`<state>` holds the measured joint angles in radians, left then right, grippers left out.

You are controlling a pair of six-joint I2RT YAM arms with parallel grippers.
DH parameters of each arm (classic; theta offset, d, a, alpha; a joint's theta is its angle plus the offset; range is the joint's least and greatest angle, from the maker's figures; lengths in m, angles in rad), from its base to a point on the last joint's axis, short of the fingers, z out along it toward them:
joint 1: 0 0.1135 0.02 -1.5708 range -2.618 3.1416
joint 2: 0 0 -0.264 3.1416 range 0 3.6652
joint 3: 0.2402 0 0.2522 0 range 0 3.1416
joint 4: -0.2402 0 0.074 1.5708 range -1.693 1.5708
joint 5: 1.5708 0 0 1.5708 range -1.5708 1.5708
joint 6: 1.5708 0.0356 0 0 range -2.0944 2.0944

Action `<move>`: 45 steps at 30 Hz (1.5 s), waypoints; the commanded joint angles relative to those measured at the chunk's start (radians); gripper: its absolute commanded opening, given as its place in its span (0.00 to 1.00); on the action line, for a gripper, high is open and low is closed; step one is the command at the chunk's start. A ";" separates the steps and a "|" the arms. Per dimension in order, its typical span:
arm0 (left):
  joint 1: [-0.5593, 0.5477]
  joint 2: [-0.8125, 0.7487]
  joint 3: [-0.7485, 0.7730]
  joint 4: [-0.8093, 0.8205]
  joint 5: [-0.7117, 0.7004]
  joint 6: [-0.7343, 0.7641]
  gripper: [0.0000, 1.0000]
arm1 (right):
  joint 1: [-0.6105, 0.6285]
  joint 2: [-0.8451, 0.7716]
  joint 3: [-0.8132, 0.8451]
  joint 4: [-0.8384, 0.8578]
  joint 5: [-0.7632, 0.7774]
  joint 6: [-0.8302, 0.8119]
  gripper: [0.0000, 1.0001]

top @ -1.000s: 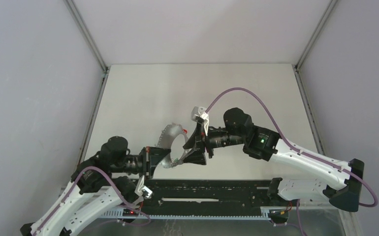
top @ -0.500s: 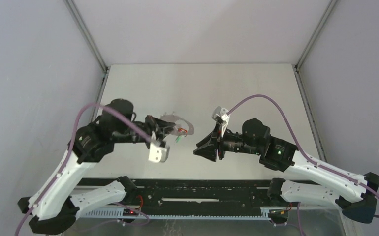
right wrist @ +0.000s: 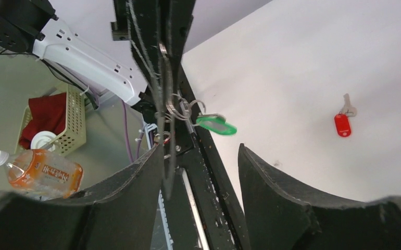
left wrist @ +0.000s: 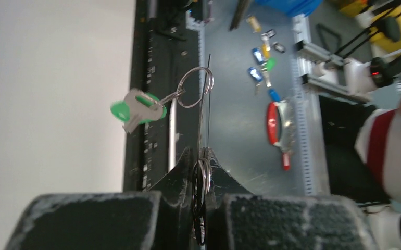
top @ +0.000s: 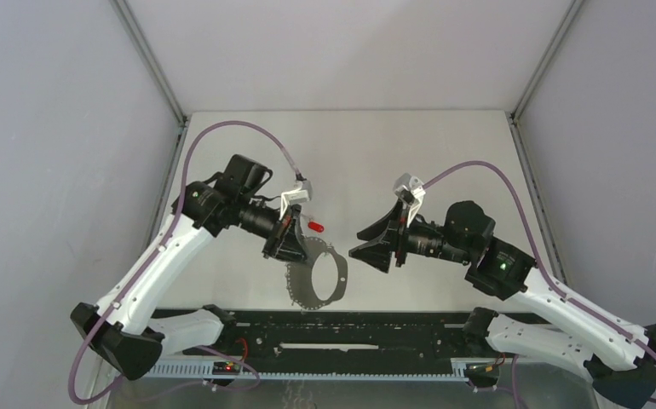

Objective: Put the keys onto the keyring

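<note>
My left pincer (left wrist: pixel 200 154) pinches the thin keyring (top: pixel 296 283), green key (left wrist: pixel 136 108) dangling; right pincer (right wrist: pixel 201 156) spread; red key (right wrist: pixel 342 124) on the surface (right wrist: pixel 292 62).

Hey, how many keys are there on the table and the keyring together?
2. The green key hangs from the keyring pinched in the left gripper; the red key lies loose on the table. More key tags lie on the floor beyond.
</note>
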<state>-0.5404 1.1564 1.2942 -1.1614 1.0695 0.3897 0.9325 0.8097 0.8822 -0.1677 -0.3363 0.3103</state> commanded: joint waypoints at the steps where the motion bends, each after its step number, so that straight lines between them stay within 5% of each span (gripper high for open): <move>1: 0.004 -0.072 -0.056 0.112 0.193 -0.190 0.00 | -0.053 0.001 -0.030 0.037 -0.118 0.040 0.65; 9: 0.004 -0.073 -0.072 0.044 0.252 -0.156 0.00 | -0.130 0.028 -0.064 0.088 -0.281 -0.041 0.69; 21: 0.005 -0.109 -0.078 0.052 0.313 -0.155 0.00 | -0.071 0.165 -0.163 0.583 -0.491 0.109 0.79; 35: 0.003 -0.114 -0.057 0.054 0.330 -0.140 0.00 | -0.060 0.264 -0.166 0.901 -0.587 0.268 0.81; 45: 0.003 -0.112 -0.036 0.065 0.335 -0.140 0.00 | -0.010 0.314 -0.117 0.842 -0.580 0.219 0.79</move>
<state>-0.5400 1.0622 1.2228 -1.1168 1.3682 0.2516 0.8982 1.1095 0.7170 0.6563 -0.9073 0.5480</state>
